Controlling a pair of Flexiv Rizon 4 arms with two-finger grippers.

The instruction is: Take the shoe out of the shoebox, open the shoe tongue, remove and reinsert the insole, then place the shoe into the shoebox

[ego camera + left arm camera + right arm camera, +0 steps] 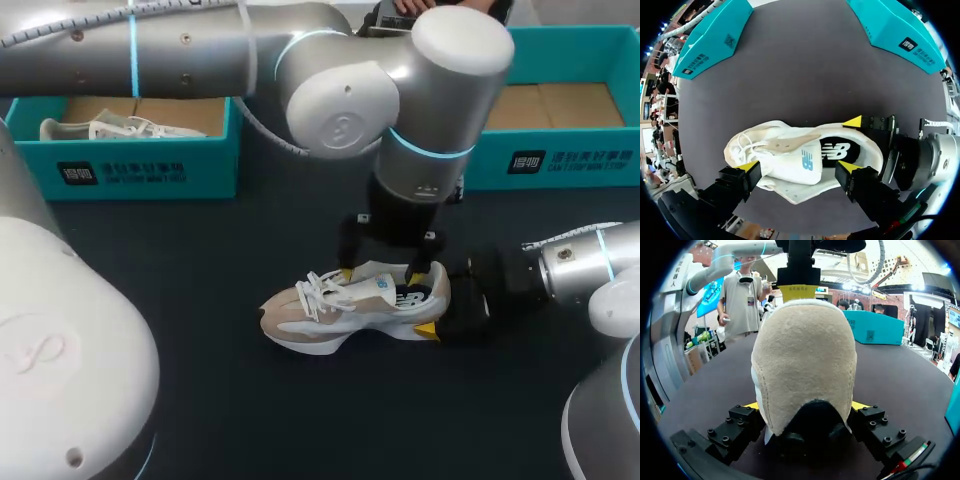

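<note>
Shoe (pixel 330 310) at centre, right gripper (pixel 806 407) at its heel, 3 o'clock, left gripper (pixel 799 166) above; one shoebox (pixel 130 165) at 10 o'clock, second shoebox (pixel 570 160) at 2.

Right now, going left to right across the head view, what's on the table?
Left shoebox → shoe → right shoebox.

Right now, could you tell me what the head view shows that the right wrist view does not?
Only the head view: a second shoe in the left shoebox, and the laces. Only the right wrist view: the beige back of the heel, clamped by the right gripper. Both: the shoe on the table, under the left gripper.
</note>
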